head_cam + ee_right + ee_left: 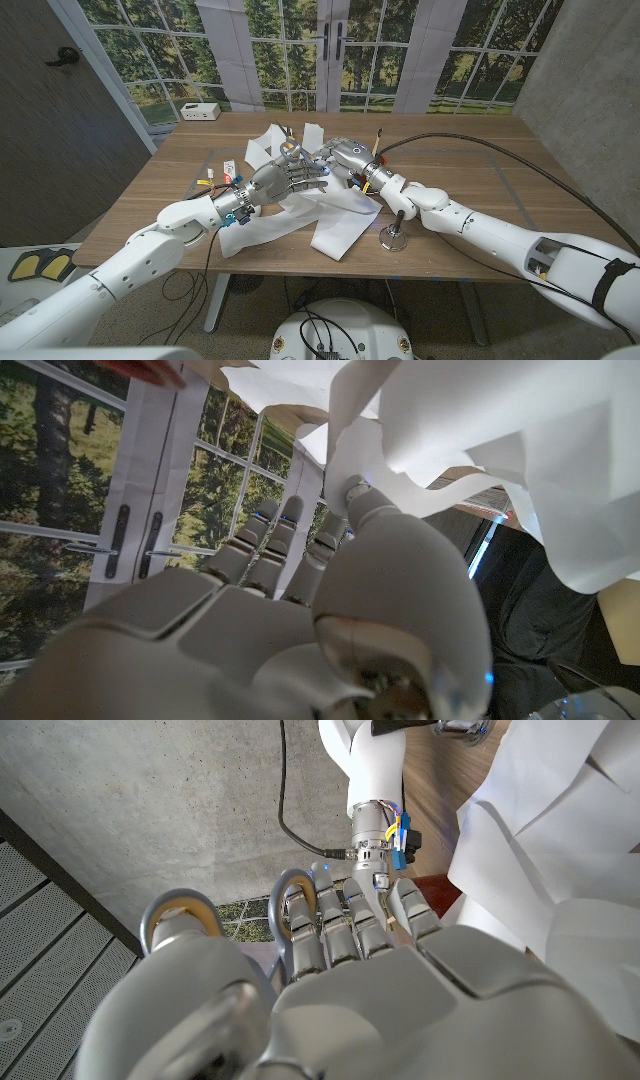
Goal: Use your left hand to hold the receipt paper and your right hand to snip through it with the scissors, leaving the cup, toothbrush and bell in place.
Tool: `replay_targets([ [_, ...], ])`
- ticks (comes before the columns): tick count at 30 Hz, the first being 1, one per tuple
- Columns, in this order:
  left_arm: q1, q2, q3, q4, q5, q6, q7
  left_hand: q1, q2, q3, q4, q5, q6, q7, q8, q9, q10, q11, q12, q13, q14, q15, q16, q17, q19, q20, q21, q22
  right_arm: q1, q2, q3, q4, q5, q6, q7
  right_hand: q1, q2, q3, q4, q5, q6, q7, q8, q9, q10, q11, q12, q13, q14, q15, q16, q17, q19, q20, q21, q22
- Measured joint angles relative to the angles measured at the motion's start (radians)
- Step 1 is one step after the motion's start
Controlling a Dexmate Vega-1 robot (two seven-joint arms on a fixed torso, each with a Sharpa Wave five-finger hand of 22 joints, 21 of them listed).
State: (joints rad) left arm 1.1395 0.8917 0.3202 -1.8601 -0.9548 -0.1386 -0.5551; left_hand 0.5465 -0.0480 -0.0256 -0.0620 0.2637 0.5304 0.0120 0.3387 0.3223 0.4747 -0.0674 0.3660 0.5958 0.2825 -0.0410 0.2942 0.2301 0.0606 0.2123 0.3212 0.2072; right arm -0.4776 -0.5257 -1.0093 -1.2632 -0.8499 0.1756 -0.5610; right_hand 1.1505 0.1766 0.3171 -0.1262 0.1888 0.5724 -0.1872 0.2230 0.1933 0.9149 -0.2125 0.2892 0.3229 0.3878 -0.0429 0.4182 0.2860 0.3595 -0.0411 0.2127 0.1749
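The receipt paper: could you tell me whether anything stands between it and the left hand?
Nothing visible does: the left hand is already at the receipt paper, close beside the right hand.

The head view looks down from above and behind both arms onto the wooden worktop (480, 160), facing a window wall beyond its far edge, far enough back to take in the whole worktop and both forearms. The left wrist view sits close behind the back of the left hand (330, 990), looks along its fingers at the right arm's wrist and white receipt paper (540, 850), and is turned so that a concrete wall fills one side. The right wrist view sits just as close behind the right hand (300, 620), facing the same window wall with the paper directly ahead, so all three views share the paper at the worktop's middle, where the two hands meet.
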Motion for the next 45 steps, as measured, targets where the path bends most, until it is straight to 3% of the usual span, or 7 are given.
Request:
replay_targets([
  [10,-0.026,-0.009,0.022,0.004,0.006,0.014,-0.014,-0.005,0.005,-0.003,0.003,0.000,0.000,0.000,0.000,0.000,0.004,-0.001,-0.005,0.000,0.000,0.000,0.000,0.000,0.000,0.000,0.000,0.000,-0.035,-0.004,0.035,-0.047,0.012,-0.026,-0.058,0.008,-0.003,0.001,-0.006,0.004,0.067,0.003,0.015,0.000,0.005,0.005,0.000,-0.003,0.018,-0.003,0.004,0.004,0.004,-0.004,0.000,0.004],
  [29,-0.043,-0.005,0.044,0.001,0.007,0.037,-0.019,-0.010,0.001,-0.019,0.003,0.000,0.007,0.005,-0.004,0.000,0.007,0.000,-0.008,0.005,0.000,0.000,-0.008,0.000,0.000,0.000,-0.008,0.000,-0.067,0.001,0.067,-0.104,-0.005,-0.097,-0.138,0.016,-0.003,-0.002,-0.010,0.004,0.089,0.014,0.015,0.000,0.016,0.005,-0.005,-0.011,0.029,-0.004,0.004,0.004,0.016,0.005,0.000,0.002],
  [32,-0.046,-0.006,0.048,0.001,0.005,0.048,-0.029,-0.012,-0.002,-0.022,0.006,0.000,0.005,0.006,-0.004,0.000,0.007,0.000,-0.008,0.005,0.000,0.000,-0.008,0.000,0.000,0.000,-0.008,0.000,-0.084,0.005,0.082,-0.147,-0.011,-0.109,-0.144,0.021,-0.008,-0.002,-0.010,0.004,0.089,0.014,0.015,0.000,0.024,0.005,-0.005,-0.012,0.034,0.002,0.004,0.004,0.016,0.006,0.000,0.002],
  [45,-0.052,-0.009,0.058,0.001,0.005,0.055,-0.047,-0.012,-0.001,-0.025,0.003,0.000,0.005,0.006,-0.003,0.000,0.007,0.000,-0.008,0.005,0.000,0.000,-0.008,0.000,0.000,0.000,-0.008,0.000,-0.094,0.017,0.089,-0.176,-0.020,-0.135,-0.150,0.026,-0.013,-0.002,-0.019,0.008,0.085,0.018,0.009,0.000,0.032,0.003,-0.005,-0.013,0.041,-0.005,0.004,0.004,0.017,0.015,0.000,0.002],
])
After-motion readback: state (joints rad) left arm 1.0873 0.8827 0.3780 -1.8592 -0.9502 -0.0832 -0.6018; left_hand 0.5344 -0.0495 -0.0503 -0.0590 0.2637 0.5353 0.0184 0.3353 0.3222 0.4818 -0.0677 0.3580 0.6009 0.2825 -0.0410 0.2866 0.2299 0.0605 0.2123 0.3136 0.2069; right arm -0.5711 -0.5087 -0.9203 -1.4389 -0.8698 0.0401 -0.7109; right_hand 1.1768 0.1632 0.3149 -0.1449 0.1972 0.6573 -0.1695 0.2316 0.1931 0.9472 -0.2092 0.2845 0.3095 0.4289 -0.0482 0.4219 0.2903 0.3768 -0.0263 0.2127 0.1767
